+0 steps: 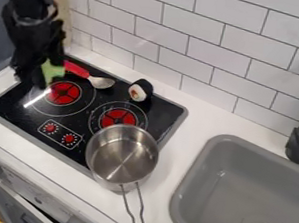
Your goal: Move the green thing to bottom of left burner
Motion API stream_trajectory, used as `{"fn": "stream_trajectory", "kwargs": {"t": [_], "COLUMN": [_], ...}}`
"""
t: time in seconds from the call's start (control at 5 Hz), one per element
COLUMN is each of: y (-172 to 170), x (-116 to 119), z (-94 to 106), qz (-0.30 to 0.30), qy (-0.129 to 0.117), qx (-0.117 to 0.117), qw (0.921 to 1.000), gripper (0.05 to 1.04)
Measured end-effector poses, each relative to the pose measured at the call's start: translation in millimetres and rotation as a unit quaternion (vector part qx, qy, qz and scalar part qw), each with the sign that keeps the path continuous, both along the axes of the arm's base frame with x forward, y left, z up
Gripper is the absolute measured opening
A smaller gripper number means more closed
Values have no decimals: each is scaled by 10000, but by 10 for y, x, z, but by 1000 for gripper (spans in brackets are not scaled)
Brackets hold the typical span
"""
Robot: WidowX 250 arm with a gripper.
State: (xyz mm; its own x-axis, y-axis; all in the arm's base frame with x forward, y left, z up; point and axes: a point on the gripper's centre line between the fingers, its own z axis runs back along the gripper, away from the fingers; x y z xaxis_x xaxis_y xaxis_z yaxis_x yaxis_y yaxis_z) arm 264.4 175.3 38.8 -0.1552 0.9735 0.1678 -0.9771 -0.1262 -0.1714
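Not done yet by the look of it. The green thing (51, 71) is right up against the jaws of the black gripper (39, 76), on their right side as the camera sees it, over the far left part of the stovetop (17, 109). The job wants it at the bottom of the left burner (63, 93), and that burner sits just beyond the jaws, to the right and a bit nearer the camera. So getting the jaws to the thing looks sorted, the placing bit doesn't.

Can't tell if the jaws are apart or clamped on it tbh, it's all dark and overlapping there, so I won't swear the grab is done either. What's left, I'd guess: make sure of the grip, a short move toward the camera to the burner's near edge, set it down, let go.

Other stuff: the red-handled spoon (102, 82) is close by to the right of the jaws, the toy sushi roll (140, 90) is further right past it, and the metal saucepan (122, 156) is well off toward the camera. None of those need shifting imo.
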Motion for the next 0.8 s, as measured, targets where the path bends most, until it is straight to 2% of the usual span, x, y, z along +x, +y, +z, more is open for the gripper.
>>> {"fn": "stream_trajectory", "kwargs": {"t": [0.2,0.4,0.8], "y": [118,137,138], "x": [-71,-137,-155], "z": [-253,-465,-626], "qz": [41,131,200], "qy": [221,428,514], "qx": [9,-114,-128], "qw": [9997,9989,9984], "gripper": [665,665,665]}}
